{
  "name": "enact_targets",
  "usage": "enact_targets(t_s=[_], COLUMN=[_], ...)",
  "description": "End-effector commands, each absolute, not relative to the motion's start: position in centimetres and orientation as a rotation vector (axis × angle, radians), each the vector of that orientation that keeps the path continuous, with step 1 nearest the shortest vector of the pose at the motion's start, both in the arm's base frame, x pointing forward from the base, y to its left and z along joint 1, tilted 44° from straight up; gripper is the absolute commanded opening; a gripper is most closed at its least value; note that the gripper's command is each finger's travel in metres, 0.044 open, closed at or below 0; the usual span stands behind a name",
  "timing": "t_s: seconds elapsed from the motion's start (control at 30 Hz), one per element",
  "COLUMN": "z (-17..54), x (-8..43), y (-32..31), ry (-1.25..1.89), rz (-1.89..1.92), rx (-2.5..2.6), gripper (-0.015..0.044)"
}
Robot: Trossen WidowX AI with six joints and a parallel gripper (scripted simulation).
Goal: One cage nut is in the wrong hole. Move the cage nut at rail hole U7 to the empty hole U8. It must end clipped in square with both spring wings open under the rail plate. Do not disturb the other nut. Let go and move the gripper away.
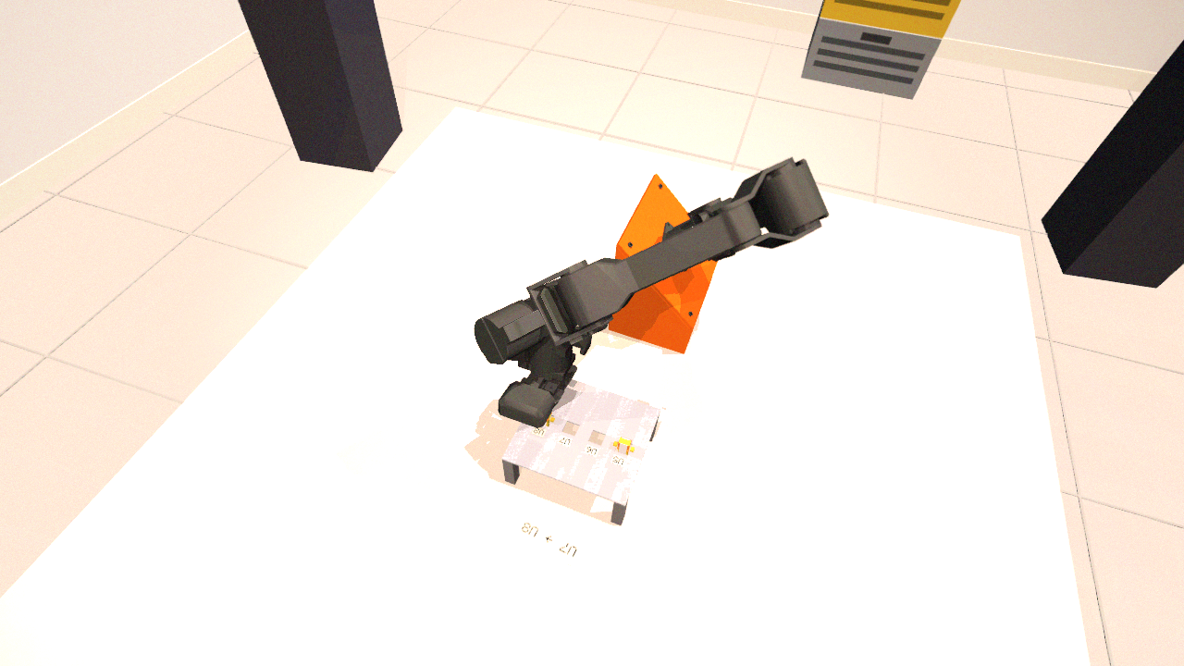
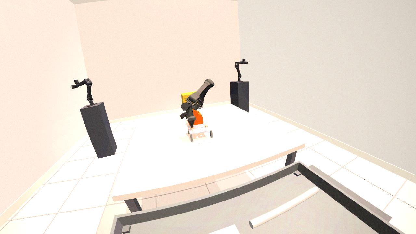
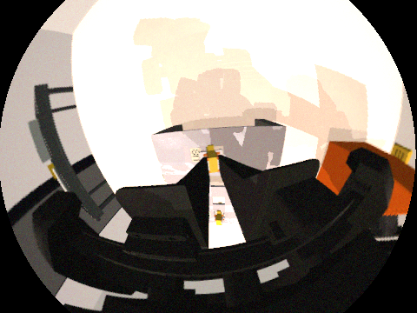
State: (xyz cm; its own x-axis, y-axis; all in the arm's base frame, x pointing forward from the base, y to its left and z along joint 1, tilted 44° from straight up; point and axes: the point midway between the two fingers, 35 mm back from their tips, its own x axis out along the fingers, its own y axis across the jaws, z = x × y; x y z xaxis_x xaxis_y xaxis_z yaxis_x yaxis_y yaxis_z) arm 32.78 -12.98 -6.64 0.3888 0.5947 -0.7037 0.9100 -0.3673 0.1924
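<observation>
You have the bench [image 1: 786, 497] [image 2: 209, 162] beneath everything, with the orange mount [image 1: 646, 318] [image 2: 197, 118] [image 3: 336, 167] standing on it, off to one side of the fingers. Below the fingers you have the rail plate [image 1: 579, 475] [image 2: 200, 130] [image 3: 256, 143], raised on its short legs. The gripper [image 1: 542, 418] [image 2: 191, 126] [image 3: 214, 167] reaches down to its U8 end, and its fingers are clamped on the yellow cage nut [image 1: 548, 420] [image 3: 212, 160], which sits at their tips beside the U8 label [image 3: 195, 154]. The other nut [image 1: 623, 445] [image 2: 205, 126] [image 3: 219, 216] stands at U5, well apart from the fingers and, as far as you can see, undisturbed. Between the two, the holes at U7 [image 1: 570, 427] and U6 [image 1: 597, 436] show no nut. So you can count the nut as out of U7 and carried to U8; the transfer looks mostly done. You can't tell from here whether it is fully seated or square, and the spring wings under the plate are hidden. What seems left for you is to press it home if it is proud, confirm the clip, part the fingers and back them away without dragging the nut.
</observation>
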Motion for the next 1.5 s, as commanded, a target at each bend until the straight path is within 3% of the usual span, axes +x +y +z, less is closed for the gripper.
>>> enact_targets(t_s=[0.0,1.47], z=[-6.72,-6.82], x=[32.61,32.4], y=[-12.81,-12.69], ry=[1.285,1.233], rz=[-0.726,-0.706], rx=[2.093,2.116], gripper=[0.0026,0.0026])
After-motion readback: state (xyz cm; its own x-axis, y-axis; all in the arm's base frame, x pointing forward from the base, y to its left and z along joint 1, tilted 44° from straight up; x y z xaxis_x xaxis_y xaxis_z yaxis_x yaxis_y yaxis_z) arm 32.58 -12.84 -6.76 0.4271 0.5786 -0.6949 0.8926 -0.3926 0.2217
